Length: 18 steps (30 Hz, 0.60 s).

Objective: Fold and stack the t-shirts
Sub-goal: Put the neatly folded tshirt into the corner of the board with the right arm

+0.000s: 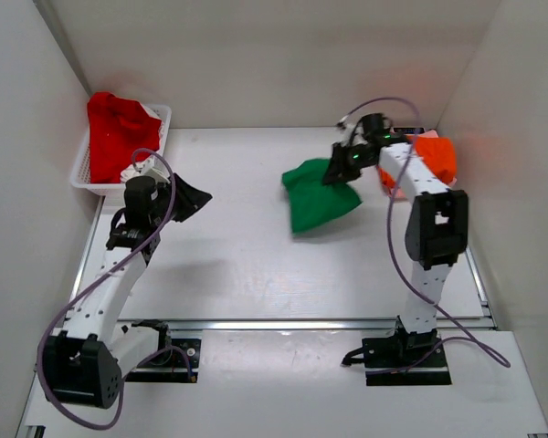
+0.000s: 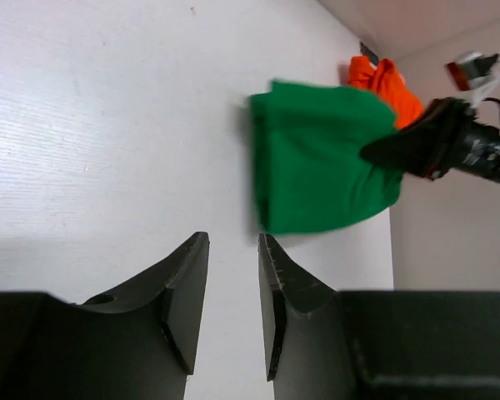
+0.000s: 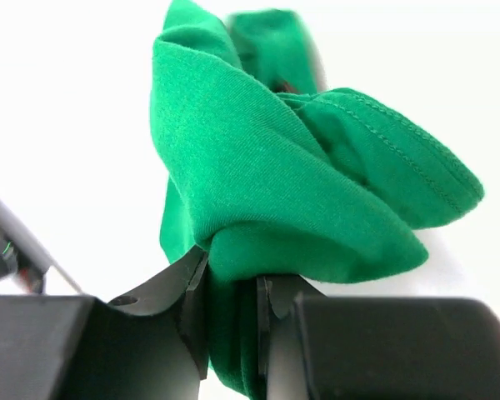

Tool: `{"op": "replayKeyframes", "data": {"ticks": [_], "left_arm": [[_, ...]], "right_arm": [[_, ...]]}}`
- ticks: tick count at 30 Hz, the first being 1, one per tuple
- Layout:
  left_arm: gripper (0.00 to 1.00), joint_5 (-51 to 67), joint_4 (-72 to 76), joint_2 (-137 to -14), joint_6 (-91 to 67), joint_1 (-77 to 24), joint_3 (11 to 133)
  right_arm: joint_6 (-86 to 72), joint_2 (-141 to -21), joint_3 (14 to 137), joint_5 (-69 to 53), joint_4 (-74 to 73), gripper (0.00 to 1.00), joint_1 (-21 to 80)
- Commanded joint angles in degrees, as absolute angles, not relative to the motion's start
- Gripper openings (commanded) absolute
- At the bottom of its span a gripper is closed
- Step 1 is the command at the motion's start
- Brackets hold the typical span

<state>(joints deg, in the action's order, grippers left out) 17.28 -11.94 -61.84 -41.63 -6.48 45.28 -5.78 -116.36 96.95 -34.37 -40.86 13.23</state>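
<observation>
The bright green t-shirt (image 1: 318, 196) is folded small and hangs from my right gripper (image 1: 340, 170) just over the table's right middle. In the right wrist view the jaws are shut on a bunched fold of the green t-shirt (image 3: 267, 175), with my right gripper (image 3: 232, 287) pinching it. An orange t-shirt (image 1: 437, 157) lies behind the right arm at the far right, over a pale pink one (image 1: 386, 180). My left gripper (image 1: 194, 196) is open and empty at the left, and the left wrist view (image 2: 233, 250) shows its jaws apart above bare table, facing the green t-shirt (image 2: 321, 158).
A white lattice basket (image 1: 84, 173) stands at the far left with a red t-shirt (image 1: 117, 132) and a bit of white cloth (image 1: 132, 172) in it. White walls close in the table on the left, back and right.
</observation>
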Motion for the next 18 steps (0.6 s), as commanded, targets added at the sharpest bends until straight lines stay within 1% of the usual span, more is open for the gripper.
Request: {"op": "replayKeyframes", "data": {"ticks": [1, 6, 8, 9, 12, 15, 18], "left_arm": [[0.41, 18.4, -14.2, -60.3, -42.6, -6.9, 44.6], [0.39, 18.8, -14.2, -60.5, -41.0, -7.5, 42.2], [0.39, 18.6, -14.9, -61.1, -39.7, -7.3, 41.4], [0.39, 18.5, -14.9, -60.8, -38.9, -7.5, 41.3], [0.39, 18.8, -16.1, -62.8, -37.3, -7.3, 42.5], [0.39, 18.7, -17.7, -65.0, -35.6, -8.1, 43.9], [0.39, 18.7, -17.9, -66.9, -34.5, -8.2, 44.5]], "right_arm": [[3.6, -109.3, 101.3, -34.1, -44.7, 0.00, 5.6], [11.8, -111.2, 107.5, -30.1, -44.7, 0.00, -2.6], [14.6, -116.2, 113.4, -30.7, -47.0, 0.01, -5.0], [15.2, -118.0, 119.0, -30.0, -49.3, 0.01, -6.5], [15.3, -129.7, 135.9, -31.1, -54.9, 0.00, -10.2], [14.2, -129.5, 133.9, -33.0, -50.4, 0.00, -12.8], [15.7, -132.8, 138.2, -32.6, -53.4, 0.00, -14.8]]}}
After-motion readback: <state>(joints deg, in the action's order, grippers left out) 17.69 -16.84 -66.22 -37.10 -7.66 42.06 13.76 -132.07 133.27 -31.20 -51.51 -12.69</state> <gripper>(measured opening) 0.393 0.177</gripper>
